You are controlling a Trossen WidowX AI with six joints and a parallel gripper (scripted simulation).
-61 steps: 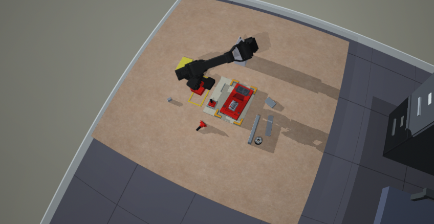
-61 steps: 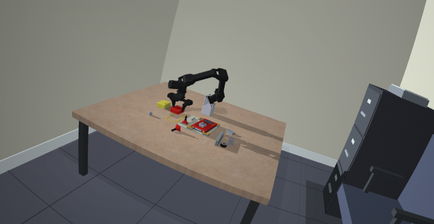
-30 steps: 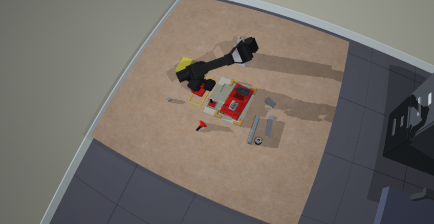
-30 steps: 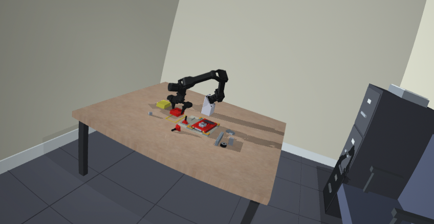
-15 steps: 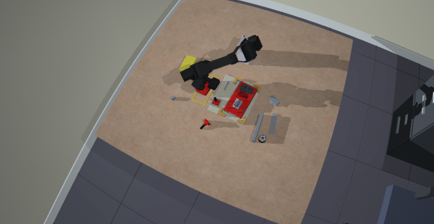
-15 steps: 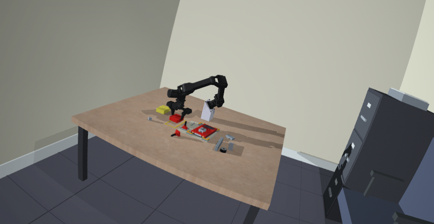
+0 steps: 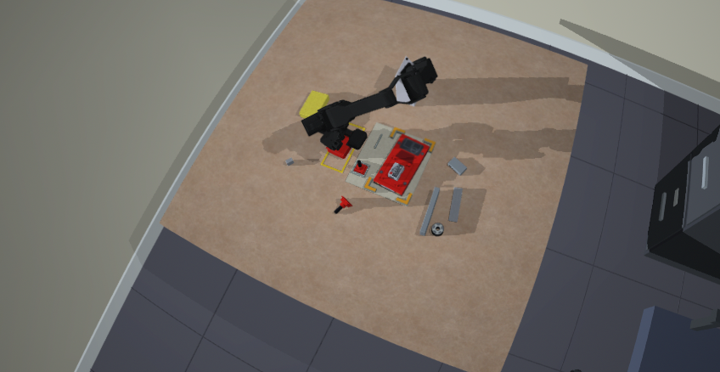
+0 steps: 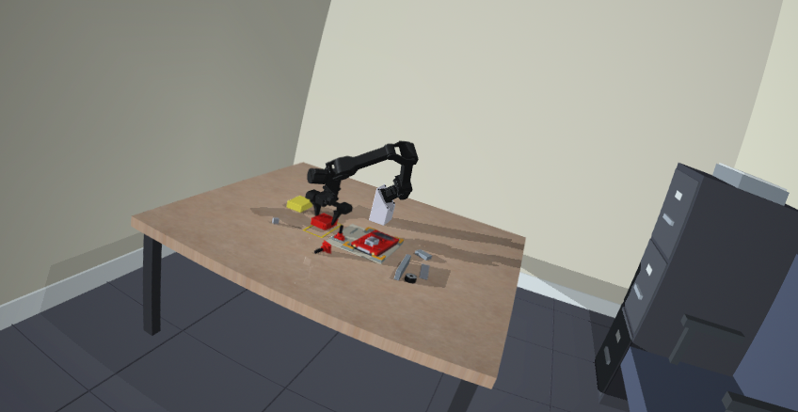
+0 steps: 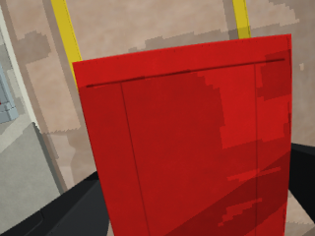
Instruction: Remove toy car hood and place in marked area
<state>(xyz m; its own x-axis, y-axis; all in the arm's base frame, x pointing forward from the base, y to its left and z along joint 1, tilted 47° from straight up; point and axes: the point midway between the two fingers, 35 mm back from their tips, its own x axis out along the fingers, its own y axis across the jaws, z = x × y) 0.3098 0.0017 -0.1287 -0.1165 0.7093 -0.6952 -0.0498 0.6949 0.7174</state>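
1. Nearest your wrist camera is the red car hood (image 7: pixel 337 151) (image 8: pixel 322 222) (image 9: pixel 187 133); its lower end runs out of that frame.
2. Your gripper (image 7: pixel 343 146) (image 8: pixel 326 218) (image 9: pixel 192 167) pinches the hood from both sides; the wrist view cuts off parts of both fingers.
3. Just under and around the hood you have the yellow-outlined marked area (image 7: pixel 331 168) (image 8: pixel 311 233) (image 9: pixel 67 29). Arm and hood hide some of its outline, so you can't tell whether the hood is fully inside or touching the table.
4. Beside it lies the pale board (image 7: pixel 371 151) (image 8: pixel 338 243) (image 9: pixel 25 172), carrying a red piece with a black handle (image 7: pixel 360 168) (image 8: pixel 339 236) and the red toy car (image 7: pixel 402 163) (image 8: pixel 375 245). The detail on the car's grey engine part is too small for you to make out.
5. Near the board, you see a second black-handled red piece (image 7: pixel 345 202) (image 8: pixel 326 247) on the table.
6. Past the car from the gripper are two grey bars and a wheel (image 7: pixel 437 233) (image 8: pixel 410 279).
7. Well apart stands your filing cabinet (image 7: pixel 677 201) (image 8: pixel 699 240), cut off in the top view; its label plates are unreadable.
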